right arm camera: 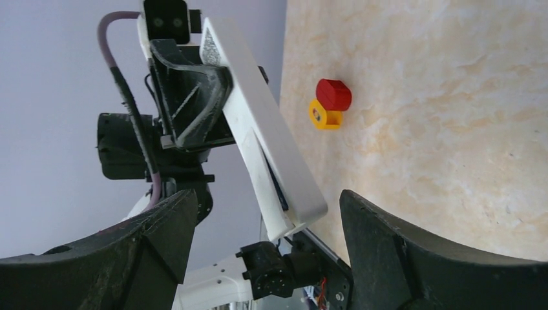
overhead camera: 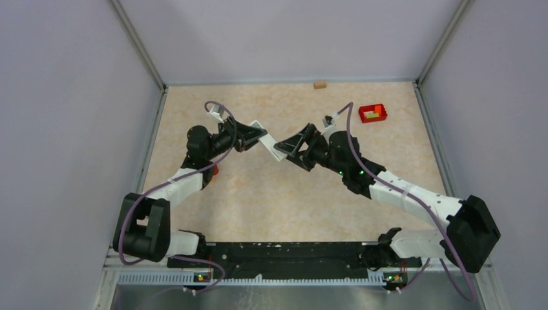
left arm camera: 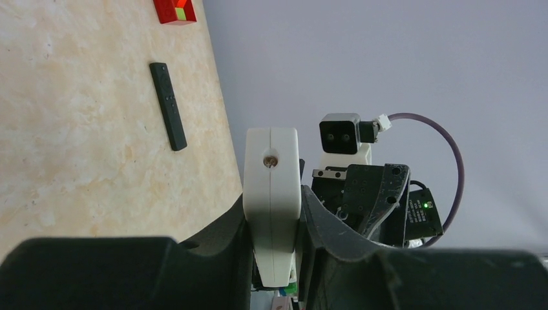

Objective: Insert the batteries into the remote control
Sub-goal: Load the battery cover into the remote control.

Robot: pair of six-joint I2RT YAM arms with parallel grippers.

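Remote control held above the bench
The left end effector clamps one end; the right end effector gapes wide, its fingers flanking the remote's free end.

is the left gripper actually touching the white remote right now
Touching. The left wrist view shows the white remote wedged upright between the fingers of the left gripper, with both fingers pressed against its sides.
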